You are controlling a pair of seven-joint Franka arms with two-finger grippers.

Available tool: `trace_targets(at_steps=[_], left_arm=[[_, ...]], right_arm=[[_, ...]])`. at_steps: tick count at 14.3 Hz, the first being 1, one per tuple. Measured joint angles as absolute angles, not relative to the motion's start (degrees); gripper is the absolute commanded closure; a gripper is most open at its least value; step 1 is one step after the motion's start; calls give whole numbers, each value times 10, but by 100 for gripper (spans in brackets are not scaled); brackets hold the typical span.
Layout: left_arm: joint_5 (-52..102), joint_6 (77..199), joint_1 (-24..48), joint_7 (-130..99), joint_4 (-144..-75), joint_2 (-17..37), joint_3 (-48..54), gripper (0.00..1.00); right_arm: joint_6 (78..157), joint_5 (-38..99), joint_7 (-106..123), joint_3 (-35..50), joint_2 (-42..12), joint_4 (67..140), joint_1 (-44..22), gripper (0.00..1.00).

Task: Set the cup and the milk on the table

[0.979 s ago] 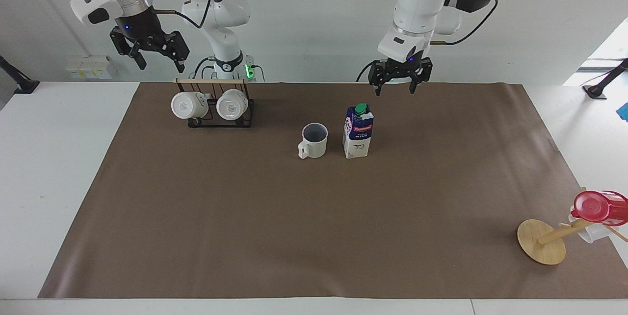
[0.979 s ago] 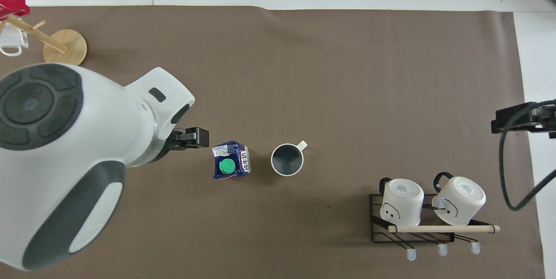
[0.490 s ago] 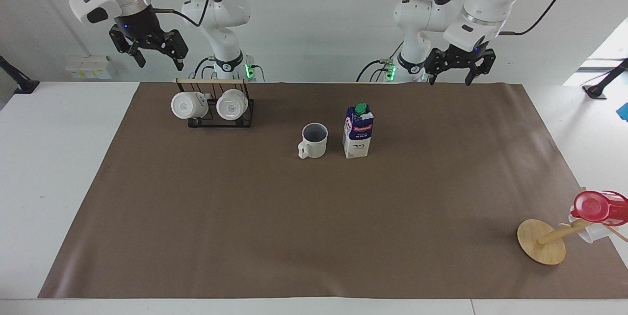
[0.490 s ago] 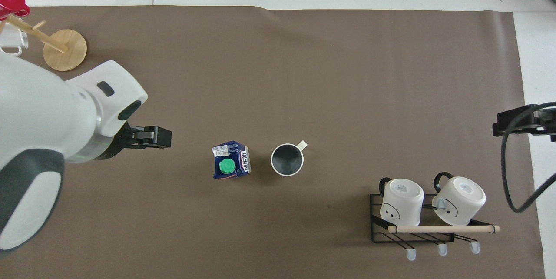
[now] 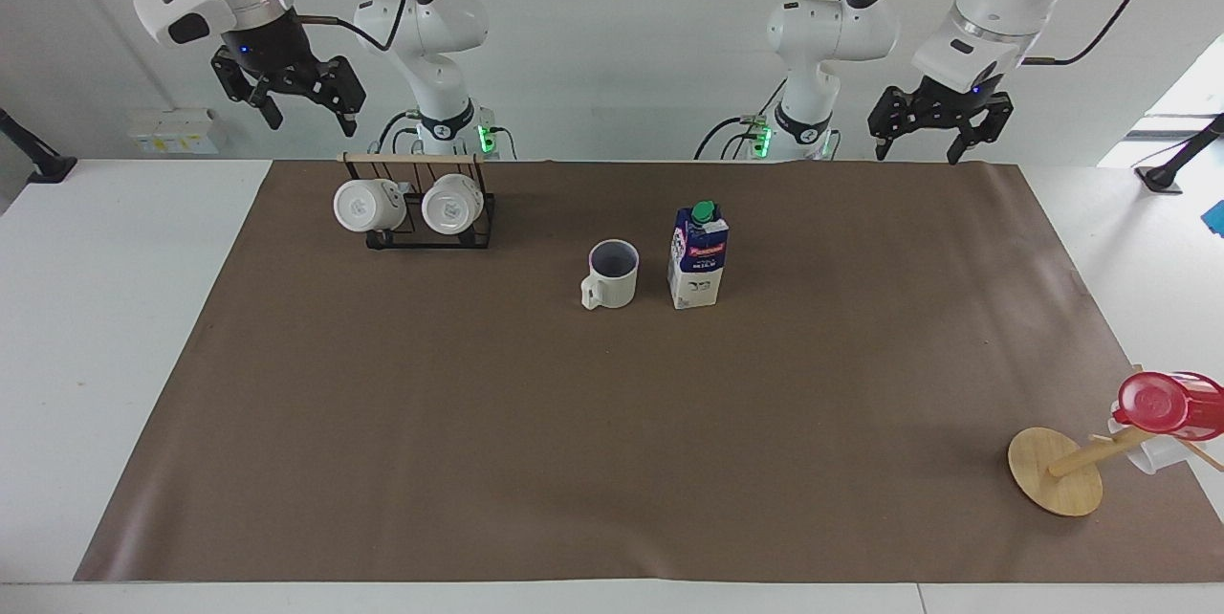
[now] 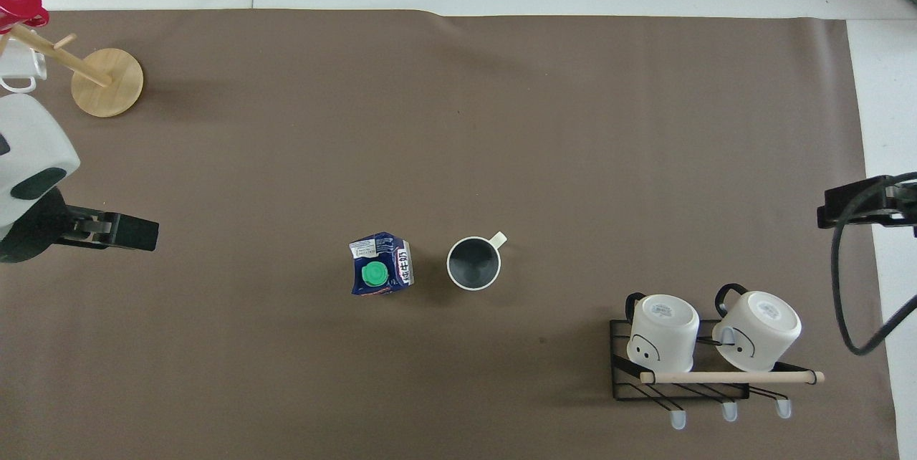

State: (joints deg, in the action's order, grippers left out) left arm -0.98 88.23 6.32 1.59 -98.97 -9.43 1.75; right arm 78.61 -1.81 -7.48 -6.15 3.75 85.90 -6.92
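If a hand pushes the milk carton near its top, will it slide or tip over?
The milk carton is probably apt to tip: it stands tall on a narrow base, taller than the cup beside it. A push low on its body would more likely slide it over the brown paper. Its folded paperboard walls may dent under a hard squeeze.

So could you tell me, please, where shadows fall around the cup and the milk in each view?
Facing view: only faint, soft shadows hug the bases of the cup and the milk. Overhead view: a soft darker patch lies on the paper between and just nearer the robots than both; light looks diffuse, no glare.
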Motion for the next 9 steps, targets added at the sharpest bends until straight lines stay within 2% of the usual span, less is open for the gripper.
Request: trace_targets(at_steps=[9], left_arm=[[-10,881,47,22,-979,-96,14,0]], right_arm=[[786,-18,-75,-62,39,859,-69,0]])
